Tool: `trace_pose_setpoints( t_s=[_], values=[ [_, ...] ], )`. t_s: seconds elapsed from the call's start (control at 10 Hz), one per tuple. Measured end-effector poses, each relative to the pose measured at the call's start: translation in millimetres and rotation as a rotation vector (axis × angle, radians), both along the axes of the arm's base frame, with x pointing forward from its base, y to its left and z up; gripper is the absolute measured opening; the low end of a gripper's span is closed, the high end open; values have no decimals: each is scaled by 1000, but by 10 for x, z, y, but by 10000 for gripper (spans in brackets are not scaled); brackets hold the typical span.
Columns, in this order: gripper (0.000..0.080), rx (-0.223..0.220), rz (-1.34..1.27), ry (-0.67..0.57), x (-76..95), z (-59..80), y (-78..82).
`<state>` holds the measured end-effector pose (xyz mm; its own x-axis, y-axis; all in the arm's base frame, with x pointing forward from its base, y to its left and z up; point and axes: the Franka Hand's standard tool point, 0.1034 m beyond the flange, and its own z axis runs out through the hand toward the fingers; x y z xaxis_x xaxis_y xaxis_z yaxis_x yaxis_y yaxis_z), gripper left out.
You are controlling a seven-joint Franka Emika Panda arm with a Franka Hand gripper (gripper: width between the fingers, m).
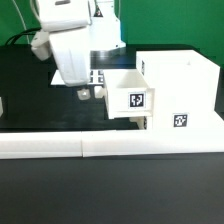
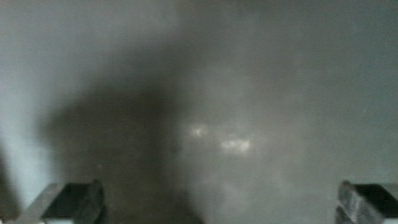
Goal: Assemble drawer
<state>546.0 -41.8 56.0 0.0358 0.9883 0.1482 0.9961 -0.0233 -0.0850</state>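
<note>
The white drawer case stands at the exterior view's right, with a marker tag on its front. The white inner drawer, also tagged, sticks out of the case toward the exterior view's left. My gripper hangs just left of the drawer's outer end, close to it; I cannot tell whether it touches. In the wrist view my gripper is open and empty. Its fingertips stand far apart at the frame's corners. Only a blurred grey surface shows between them.
A low white wall runs along the front of the black table. A small tagged white part shows behind my gripper. Another white piece sits at the exterior view's left edge.
</note>
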Motion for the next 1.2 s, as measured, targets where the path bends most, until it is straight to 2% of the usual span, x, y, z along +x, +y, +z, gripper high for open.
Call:
trace_pose_setpoints(
  t_s=[0.5,0.9,1.2],
  values=[
    [649,20,-65,14,195,11,412],
    [649,16,-135,29,186,-17,716],
    [649,8,-165,29,198,-4,691]
  ],
)
